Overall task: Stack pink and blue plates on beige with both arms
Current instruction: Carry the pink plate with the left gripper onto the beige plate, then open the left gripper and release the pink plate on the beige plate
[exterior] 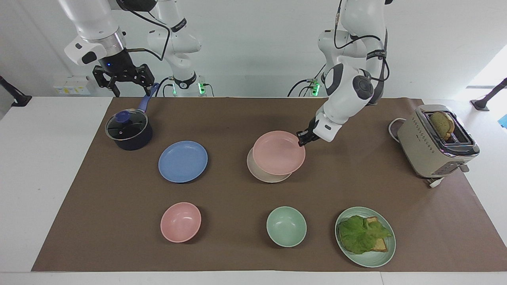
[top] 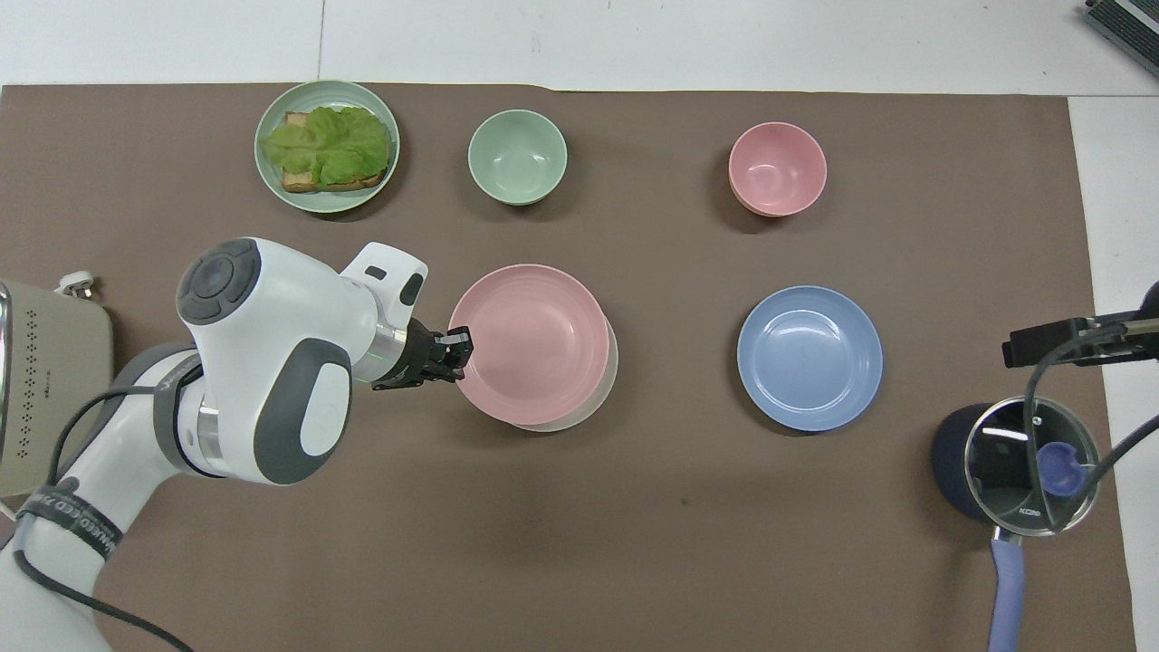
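Observation:
My left gripper [exterior: 303,139] is shut on the rim of the pale pink plate [exterior: 279,152] and holds it over the beige plate [exterior: 263,176]. Only a crescent of the beige plate [top: 608,385] shows under the pink plate [top: 532,342]; I cannot tell whether the two touch. The blue plate [exterior: 183,161] lies flat on the mat beside them, toward the right arm's end. My right gripper [exterior: 122,79] waits open, high over the mat near the pot.
A dark pot with a glass lid [exterior: 128,128] stands at the right arm's end, a toaster [exterior: 435,142] at the left arm's end. Farther from the robots lie a pink bowl [exterior: 180,221], a mint bowl [exterior: 286,226] and a mint plate with lettuce toast [exterior: 365,236].

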Robot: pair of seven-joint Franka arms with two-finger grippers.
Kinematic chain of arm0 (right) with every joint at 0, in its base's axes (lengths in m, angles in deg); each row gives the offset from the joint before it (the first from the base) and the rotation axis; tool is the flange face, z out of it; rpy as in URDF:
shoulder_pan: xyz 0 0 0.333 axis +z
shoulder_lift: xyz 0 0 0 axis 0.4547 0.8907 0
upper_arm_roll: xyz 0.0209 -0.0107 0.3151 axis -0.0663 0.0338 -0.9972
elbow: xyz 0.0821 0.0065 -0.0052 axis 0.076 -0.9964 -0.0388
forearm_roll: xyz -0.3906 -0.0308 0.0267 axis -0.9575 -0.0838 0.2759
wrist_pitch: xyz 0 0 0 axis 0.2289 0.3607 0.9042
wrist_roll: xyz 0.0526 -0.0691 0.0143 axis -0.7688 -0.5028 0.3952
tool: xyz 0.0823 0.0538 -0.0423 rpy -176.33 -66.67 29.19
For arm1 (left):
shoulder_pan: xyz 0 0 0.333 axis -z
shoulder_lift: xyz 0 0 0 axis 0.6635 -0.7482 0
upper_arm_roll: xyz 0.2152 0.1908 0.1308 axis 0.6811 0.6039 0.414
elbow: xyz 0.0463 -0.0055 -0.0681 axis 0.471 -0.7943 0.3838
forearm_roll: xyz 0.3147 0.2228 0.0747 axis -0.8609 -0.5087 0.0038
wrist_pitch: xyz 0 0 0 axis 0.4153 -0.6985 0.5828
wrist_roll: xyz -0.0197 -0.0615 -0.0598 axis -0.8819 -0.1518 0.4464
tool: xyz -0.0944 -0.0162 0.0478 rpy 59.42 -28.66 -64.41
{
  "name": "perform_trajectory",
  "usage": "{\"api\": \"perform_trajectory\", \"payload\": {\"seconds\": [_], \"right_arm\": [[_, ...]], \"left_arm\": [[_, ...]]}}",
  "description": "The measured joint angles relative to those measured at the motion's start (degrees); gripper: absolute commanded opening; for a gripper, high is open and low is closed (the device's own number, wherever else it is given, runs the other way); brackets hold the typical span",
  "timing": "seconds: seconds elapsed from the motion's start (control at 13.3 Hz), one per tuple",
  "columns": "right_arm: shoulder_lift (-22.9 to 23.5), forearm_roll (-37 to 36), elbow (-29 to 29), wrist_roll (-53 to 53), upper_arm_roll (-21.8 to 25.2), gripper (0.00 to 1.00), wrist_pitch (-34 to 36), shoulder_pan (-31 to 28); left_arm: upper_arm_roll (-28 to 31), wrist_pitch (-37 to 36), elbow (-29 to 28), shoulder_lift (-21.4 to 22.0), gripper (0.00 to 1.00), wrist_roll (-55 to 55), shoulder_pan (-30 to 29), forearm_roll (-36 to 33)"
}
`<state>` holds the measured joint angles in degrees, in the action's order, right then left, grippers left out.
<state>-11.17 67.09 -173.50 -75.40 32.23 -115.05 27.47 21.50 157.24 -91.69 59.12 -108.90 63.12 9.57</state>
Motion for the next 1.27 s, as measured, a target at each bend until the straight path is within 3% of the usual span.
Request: {"api": "perform_trajectory", "payload": {"seconds": [0.45,0.53,0.6,0.67,1.05,1.27], "right_arm": [[0.00,0.00,-0.08,0.00,0.00,1.00,0.00,0.00],[0.00,0.00,-0.10,0.00,0.00,1.00,0.00,0.00],[0.00,0.00,-0.10,0.00,0.00,1.00,0.00,0.00],[0.00,0.00,-0.11,0.00,0.00,1.00,0.00,0.00],[0.00,0.04,-0.27,0.00,-0.01,1.00,-0.10,0.00],[0.01,0.58,-2.18,0.00,-0.04,1.00,-3.54,0.07]], "left_arm": [[0.02,4.38,-1.87,-2.57,0.00,-0.11,2.28,0.01],[0.04,4.40,-1.89,-2.58,0.11,-0.11,2.28,0.01],[0.05,4.42,-1.90,-2.58,0.72,-0.10,2.28,0.01],[0.09,4.43,-1.91,-2.58,1.00,-0.09,2.28,0.01],[0.24,4.51,-1.90,-2.57,1.00,0.01,2.28,0.01],[1.00,4.43,-1.15,-2.36,1.00,0.11,1.99,0.01]]}}
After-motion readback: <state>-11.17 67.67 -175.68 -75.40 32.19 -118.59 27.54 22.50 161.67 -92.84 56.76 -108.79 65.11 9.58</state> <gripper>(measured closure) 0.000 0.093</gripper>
